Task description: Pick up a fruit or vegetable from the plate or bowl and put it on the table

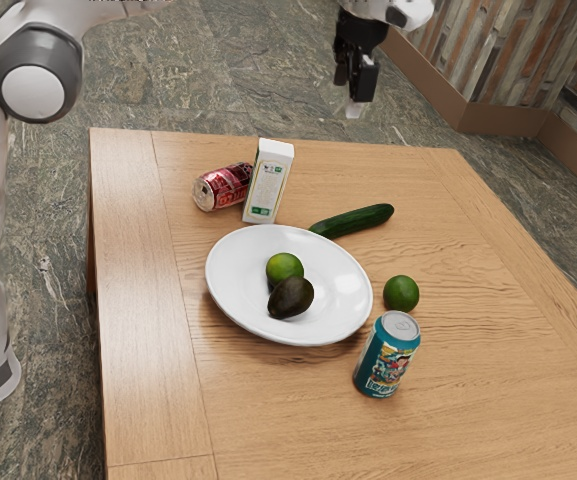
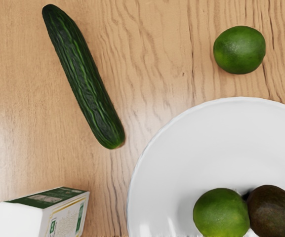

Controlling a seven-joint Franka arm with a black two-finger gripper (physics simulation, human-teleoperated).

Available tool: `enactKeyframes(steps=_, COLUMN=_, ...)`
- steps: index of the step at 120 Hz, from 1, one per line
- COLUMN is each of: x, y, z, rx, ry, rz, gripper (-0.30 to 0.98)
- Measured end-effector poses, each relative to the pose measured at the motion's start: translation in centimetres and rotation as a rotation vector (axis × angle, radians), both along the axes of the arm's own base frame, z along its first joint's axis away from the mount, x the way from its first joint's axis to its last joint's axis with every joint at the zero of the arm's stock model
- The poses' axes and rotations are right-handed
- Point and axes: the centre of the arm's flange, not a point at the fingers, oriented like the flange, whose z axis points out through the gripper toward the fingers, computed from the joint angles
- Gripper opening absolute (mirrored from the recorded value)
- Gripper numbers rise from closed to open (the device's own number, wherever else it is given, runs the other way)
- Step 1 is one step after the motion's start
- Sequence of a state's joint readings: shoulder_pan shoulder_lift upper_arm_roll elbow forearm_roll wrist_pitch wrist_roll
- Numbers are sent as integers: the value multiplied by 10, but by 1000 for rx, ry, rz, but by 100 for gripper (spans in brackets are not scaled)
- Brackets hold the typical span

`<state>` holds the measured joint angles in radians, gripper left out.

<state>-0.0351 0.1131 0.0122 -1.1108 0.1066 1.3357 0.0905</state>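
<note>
My gripper (image 1: pixel 356 92) hangs high above the far part of the table, well above the plate and the cucumber; its state is unclear. A white plate (image 1: pixel 233 290) holds a lime (image 1: pixel 284 268) and a dark avocado (image 1: pixel 292 298), side by side and touching. In the wrist view the plate (image 2: pixel 167 153) is partly cut off, with the lime (image 2: pixel 221 213) and the avocado (image 2: pixel 273 213) at the lower edge. A cucumber (image 1: pixel 353 220) lies on the table beside the plate; the wrist view shows the cucumber (image 2: pixel 85 79) apart from the rim.
Another lime (image 1: pixel 401 294) rests on the wooden table (image 1: pixel 158 400), close to an upright teal can (image 1: pixel 387 355). Across the plate, a white and green carton (image 1: pixel 269 182) stands by a red can (image 1: pixel 224 187) lying on its side.
</note>
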Motion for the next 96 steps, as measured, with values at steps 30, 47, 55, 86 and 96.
enactKeyframes(steps=30, x=11, y=-39, z=-38, rx=-115, ry=90, rz=-65, gripper=69)
enactKeyframes(steps=47, x=5, y=-81, z=-70, rx=-63, ry=177, rz=-107, gripper=69)
enactKeyframes(steps=55, x=-10, y=-92, z=-96, rx=-36, ry=229, rz=-120, gripper=69)
enactKeyframes(steps=86, x=27, y=-14, z=-177, rx=-78, ry=257, rz=8, gripper=68)
enactKeyframes(steps=96, x=29, y=32, z=-195, rx=-107, ry=264, rz=83, gripper=69)
